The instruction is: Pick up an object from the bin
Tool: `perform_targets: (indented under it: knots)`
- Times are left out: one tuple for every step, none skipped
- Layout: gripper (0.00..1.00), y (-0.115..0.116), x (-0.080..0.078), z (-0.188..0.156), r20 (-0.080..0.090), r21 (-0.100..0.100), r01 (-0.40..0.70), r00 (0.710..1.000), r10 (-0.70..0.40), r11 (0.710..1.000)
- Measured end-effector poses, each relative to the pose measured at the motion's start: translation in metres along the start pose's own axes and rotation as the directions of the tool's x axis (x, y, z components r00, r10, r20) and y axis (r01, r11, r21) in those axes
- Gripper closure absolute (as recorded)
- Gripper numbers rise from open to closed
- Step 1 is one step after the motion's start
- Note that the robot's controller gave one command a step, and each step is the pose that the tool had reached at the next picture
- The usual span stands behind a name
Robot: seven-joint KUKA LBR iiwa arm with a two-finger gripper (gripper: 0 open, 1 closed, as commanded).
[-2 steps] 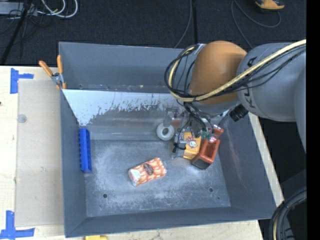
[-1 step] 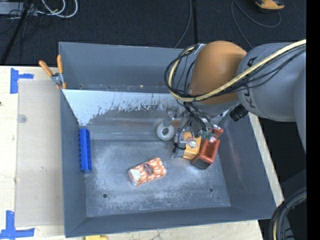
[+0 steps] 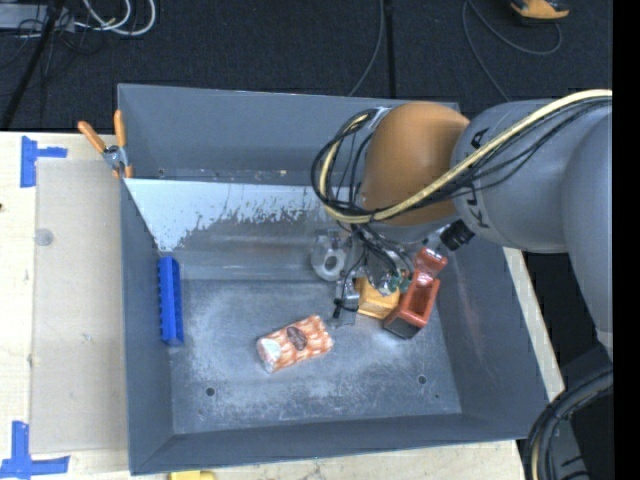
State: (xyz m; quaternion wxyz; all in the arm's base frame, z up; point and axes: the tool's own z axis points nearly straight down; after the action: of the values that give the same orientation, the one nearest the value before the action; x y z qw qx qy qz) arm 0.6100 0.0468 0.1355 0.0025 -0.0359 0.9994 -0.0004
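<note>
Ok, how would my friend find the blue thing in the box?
Look in the grey metal bin, then along its left wall. The blue bar lies flat on the floor there, alone. It is long and thin, unlike the stubby orange-and-white packet in the middle.

Robot arm (image 3: 545, 183): a thick, rounded link in smooth light grey, on the 3 o'clock side of the view. The wrist carries a glossy, dome-shaped orange cover (image 3: 415, 158). A bundle of black cables (image 3: 332, 173) loops at the cover's 9 o'clock edge. A yellow cable (image 3: 520, 128), paired with a black one, crosses the grey link from 2 o'clock. At the cover's 6 o'clock, the gripper (image 3: 347, 303) is built of dark and silvery metal parts.
</note>
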Motion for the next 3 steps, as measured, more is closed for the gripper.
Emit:
perform_targets:
  knots:
    - [0.0, 0.027, 0.035, 0.048, -0.004, -0.003, 0.182, 0.983, -0.182, 0.983]
    - [1.0, 0.025, 0.06, 0.06, -0.002, -0.002, 0.424, 0.906, -0.424, 0.906]
    - [1.0, 0.025, 0.06, 0.06, -0.002, -0.002, 0.424, 0.906, -0.424, 0.906]
